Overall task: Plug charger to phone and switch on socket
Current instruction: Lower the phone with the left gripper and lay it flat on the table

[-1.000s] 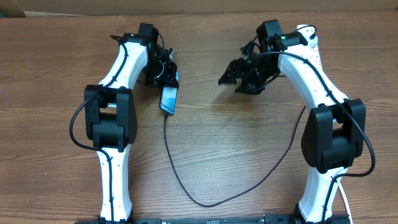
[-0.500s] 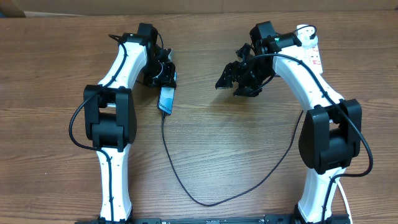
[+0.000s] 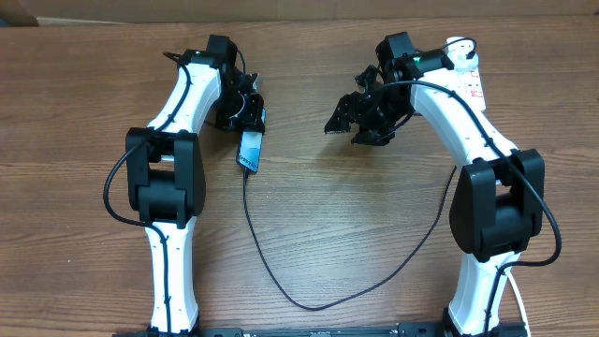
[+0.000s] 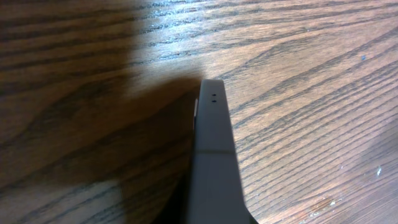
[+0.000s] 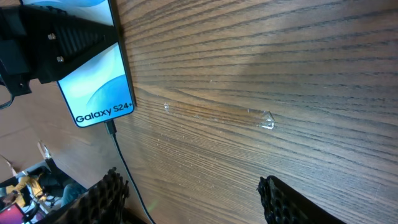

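Observation:
The phone (image 3: 251,150) lies left of centre with its blue screen lit; the right wrist view shows it (image 5: 99,87) with dark text at its near end. My left gripper (image 3: 245,112) is shut on the phone's far end, one black finger across the screen. The left wrist view shows a grey finger (image 4: 214,155) edge-on over bare wood. The charger's black cable (image 3: 309,305) is plugged into the phone's near end (image 5: 111,127), loops across the front and rises to the right. My right gripper (image 3: 351,124) is open and empty (image 5: 196,205), right of the phone. The white socket strip (image 3: 471,70) lies mostly behind the right arm.
A round white plug (image 3: 456,45) sits at the strip's far end. The cable's loop (image 3: 412,248) lies between the two arm bases. Bare wood table (image 3: 328,206) lies between the grippers. The table's back edge (image 3: 309,19) runs along the top.
My right gripper has shifted a little to the left toward the phone. The phone and left gripper have shifted slightly left. Nothing has moved in the last half second.

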Robot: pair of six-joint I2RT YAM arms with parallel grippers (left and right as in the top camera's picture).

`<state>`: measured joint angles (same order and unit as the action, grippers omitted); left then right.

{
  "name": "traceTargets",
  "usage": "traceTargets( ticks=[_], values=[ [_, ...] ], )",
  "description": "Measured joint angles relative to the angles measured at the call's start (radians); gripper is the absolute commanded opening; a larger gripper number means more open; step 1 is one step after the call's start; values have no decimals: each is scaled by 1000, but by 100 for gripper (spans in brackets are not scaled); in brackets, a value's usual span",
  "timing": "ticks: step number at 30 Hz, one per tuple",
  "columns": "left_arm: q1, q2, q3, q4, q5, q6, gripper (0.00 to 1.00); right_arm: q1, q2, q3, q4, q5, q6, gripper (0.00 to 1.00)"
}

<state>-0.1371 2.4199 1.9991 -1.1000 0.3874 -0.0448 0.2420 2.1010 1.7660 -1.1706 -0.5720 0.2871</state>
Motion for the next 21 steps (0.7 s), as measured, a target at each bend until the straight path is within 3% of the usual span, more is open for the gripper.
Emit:
traceTargets(
  ticks=[21],
  values=[
    [0,0,0,-4,0,0,4,0,0,0,11,1,0,70]
  ],
)
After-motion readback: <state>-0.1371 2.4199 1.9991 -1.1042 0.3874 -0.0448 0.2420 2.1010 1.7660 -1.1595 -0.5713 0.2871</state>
